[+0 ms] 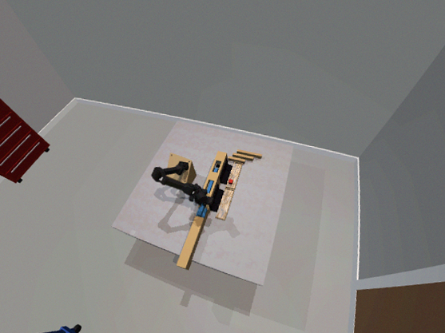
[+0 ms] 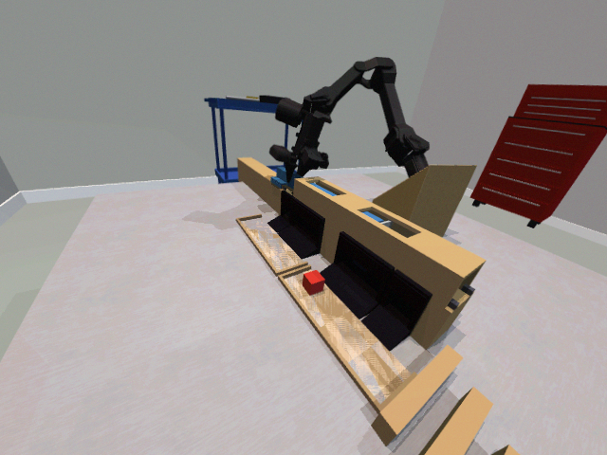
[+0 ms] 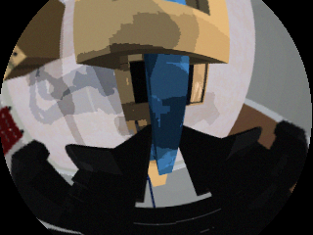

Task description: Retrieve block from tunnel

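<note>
Three pale wooden rods [image 1: 249, 154] [image 2: 419, 395] lie nearest in the exterior view, on a mottled pinkish-white table [image 1: 247, 242] [image 2: 147, 294] [image 3: 240, 49]. Behind them, a shallow wood-grained tray with a raised rim [image 1: 236, 170] [image 2: 333, 334] carries a small red cube-shaped block [image 1: 230, 181] [image 2: 312, 282]. It is the only block I can make out, and probably the one wanted, though the tunnel's interior is too dark to rule out another.

It looks light, stiff and hard to damage, perhaps a little slippery on its smooth faces. The best hold would be level, across two opposite sides, clear of the tray's rim.

Alongside the tray stands a long tan tunnel with openings in its top [image 1: 221, 157] [image 2: 441, 245] [image 3: 147, 29]. The red block sits outside it, lower than the black claw [image 1: 204, 205] [image 2: 294, 177] [image 3: 162, 127] and well apart from it, towards the rods.

Farther off, at the tunnel's far end, the claw is partly closed, its two fingers gripping the narrow blue cage handle [image 1: 200, 211] [image 2: 280, 181] [image 3: 168, 103]. The block is not in its grasp. Beyond stretches a long tan wooden beam [image 1: 192, 239] [image 2: 253, 178] [image 3: 157, 176].
</note>
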Controlling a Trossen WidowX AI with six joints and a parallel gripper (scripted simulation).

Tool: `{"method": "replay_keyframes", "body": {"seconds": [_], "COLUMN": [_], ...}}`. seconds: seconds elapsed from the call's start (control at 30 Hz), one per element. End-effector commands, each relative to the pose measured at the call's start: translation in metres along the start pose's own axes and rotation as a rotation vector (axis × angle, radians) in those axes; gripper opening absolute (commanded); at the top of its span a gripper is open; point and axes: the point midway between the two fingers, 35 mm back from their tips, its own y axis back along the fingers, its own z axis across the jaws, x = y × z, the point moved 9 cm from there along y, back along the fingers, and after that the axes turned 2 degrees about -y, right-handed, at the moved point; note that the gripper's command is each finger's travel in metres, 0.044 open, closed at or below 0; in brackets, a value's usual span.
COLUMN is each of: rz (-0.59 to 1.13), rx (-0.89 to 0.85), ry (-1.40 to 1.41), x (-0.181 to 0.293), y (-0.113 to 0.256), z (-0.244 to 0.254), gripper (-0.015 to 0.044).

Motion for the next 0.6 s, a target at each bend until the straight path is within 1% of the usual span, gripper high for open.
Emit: {"method": "replay_keyframes", "body": {"seconds": [0.0,0.23,0.57], "rz": [-0.006,-0.009,-0.009], "rx": [0.007,0.006,0.006], "ry": [-0.005,0.001,0.001], "x": [-0.009,-0.028,-0.029], "y": [0.0,-0.001,-0.001], "z": [0.0,0.002,0.002], "gripper": [0.0,0.0,0.0]}}
